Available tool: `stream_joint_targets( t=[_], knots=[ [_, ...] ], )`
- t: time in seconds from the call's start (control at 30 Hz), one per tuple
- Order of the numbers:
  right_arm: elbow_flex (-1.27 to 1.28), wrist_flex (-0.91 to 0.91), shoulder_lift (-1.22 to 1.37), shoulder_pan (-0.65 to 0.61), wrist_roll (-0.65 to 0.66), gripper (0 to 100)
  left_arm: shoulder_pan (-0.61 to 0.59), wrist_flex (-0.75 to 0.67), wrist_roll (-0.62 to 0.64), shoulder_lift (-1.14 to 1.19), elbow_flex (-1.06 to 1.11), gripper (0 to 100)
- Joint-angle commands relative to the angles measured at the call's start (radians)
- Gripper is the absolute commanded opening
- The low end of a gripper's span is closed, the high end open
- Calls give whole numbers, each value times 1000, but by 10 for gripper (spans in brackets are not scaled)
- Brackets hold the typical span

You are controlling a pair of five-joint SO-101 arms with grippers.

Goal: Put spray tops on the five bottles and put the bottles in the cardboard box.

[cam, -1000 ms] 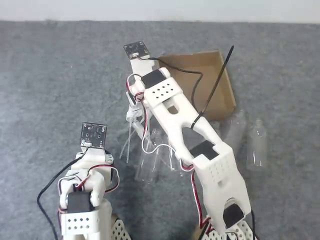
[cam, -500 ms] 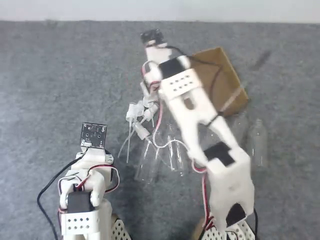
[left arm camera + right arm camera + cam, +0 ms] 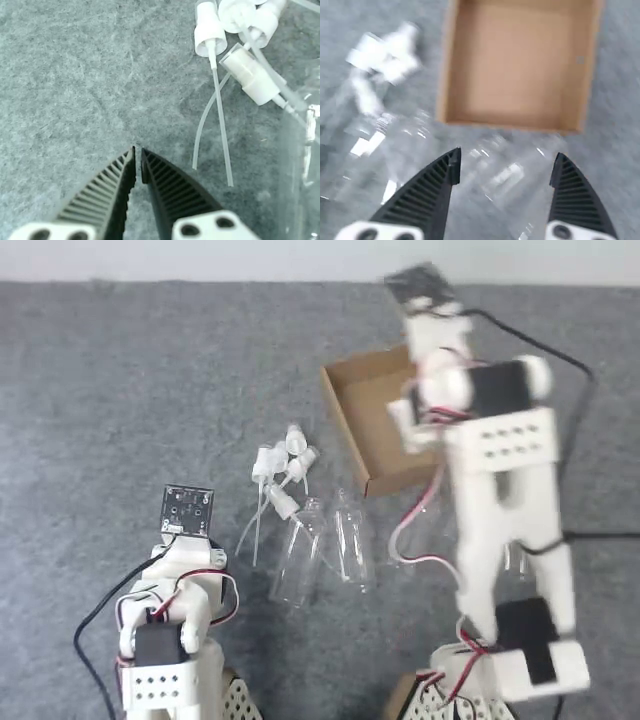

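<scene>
Right arm (image 3: 500, 470) covers the 3 o'clock side of the cardboard box (image 3: 365, 410); spray tops (image 3: 382, 55) and bottles (image 3: 505, 175) blur in the right wrist view; a bottle (image 3: 305, 145) runs off the left wrist view's edge.

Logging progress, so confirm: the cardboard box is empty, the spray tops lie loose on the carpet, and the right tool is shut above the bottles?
Not quite: the right tool is open above the bottles, as the right wrist view shows. The cardboard box is empty, the spray tops loose on the carpet.

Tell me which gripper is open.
The right gripper, jaws spread wide near the box; the left gripper is shut.
</scene>
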Motion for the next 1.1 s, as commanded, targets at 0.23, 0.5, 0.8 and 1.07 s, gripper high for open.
stream_joint_targets(
  t=[0.23, 0.5, 0.8, 1.07],
  knots=[
    [348, -466, -68, 317, 140, 257, -2, 3, -6, 6, -7, 12],
    [377, -717, 136, 321, 84, 257, -2, 3, -6, 6, -7, 12],
    [374, -885, 360, 323, 77, 255, -2, 3, -6, 6, -7, 12],
    [379, -875, 430, 325, 75, 40, -2, 3, -6, 6, -7, 12]
  ],
)
